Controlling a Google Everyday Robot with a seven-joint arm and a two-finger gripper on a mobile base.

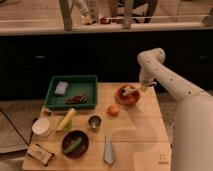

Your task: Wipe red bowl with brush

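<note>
Grey-blue long utensil (109,150) at worktop (145,135) front edge. Small round red-orange bowl (125,98) far right w/ pale whitish brush (129,90) inside. White arm's tool (145,86) just beside bowl's right rim, closed.

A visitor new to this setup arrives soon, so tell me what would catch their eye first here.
The white robot arm reaching in from the right dominates, its gripper at the right rim of the small round reddish-orange bowl near the wooden table's far edge, with a small pale brush in that bowl. Next comes the green plastic tray at the far left, then the dark bowl holding a green vegetable at the near left.
</note>
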